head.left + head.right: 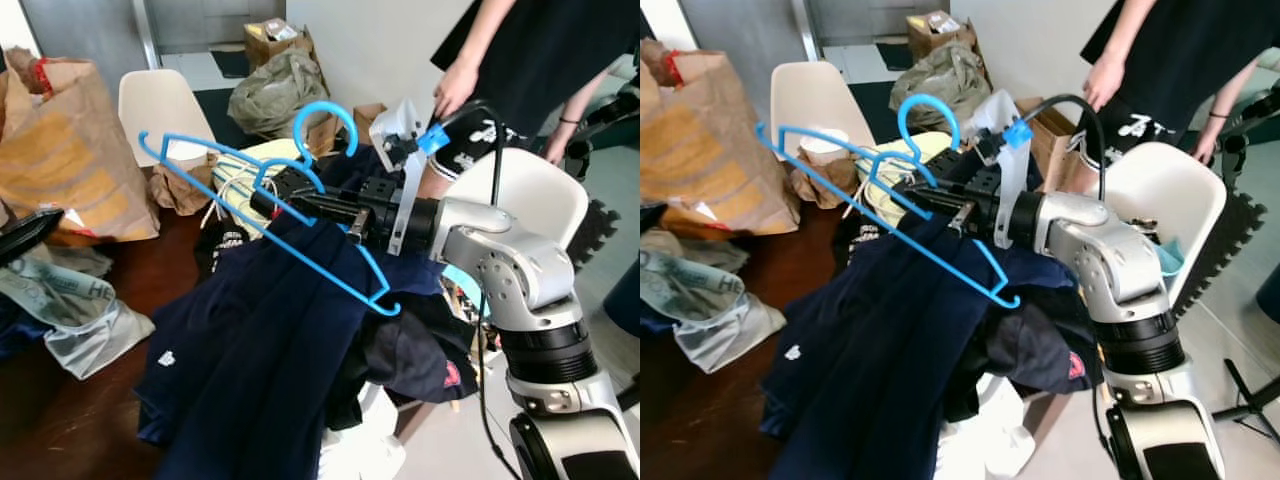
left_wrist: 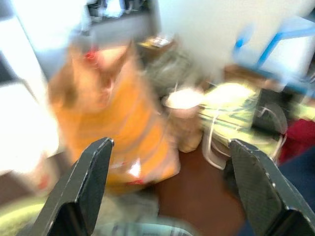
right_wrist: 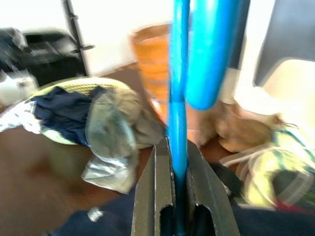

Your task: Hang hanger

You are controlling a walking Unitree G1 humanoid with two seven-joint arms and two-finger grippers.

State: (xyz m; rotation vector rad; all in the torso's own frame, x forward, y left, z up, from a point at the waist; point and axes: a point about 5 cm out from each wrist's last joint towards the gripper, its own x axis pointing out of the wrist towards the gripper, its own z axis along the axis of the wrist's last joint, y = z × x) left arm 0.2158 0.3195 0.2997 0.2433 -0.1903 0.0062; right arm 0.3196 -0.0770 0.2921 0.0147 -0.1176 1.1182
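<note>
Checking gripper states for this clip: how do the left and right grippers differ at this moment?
The right gripper is shut on the blue hanger, while the left gripper is open and holds nothing. The right gripper is raised over the dark navy clothes on the table; the left gripper points toward an orange bag. The right wrist view is blurred; the left wrist view is blurred too. Both have two long black fingers.
</note>
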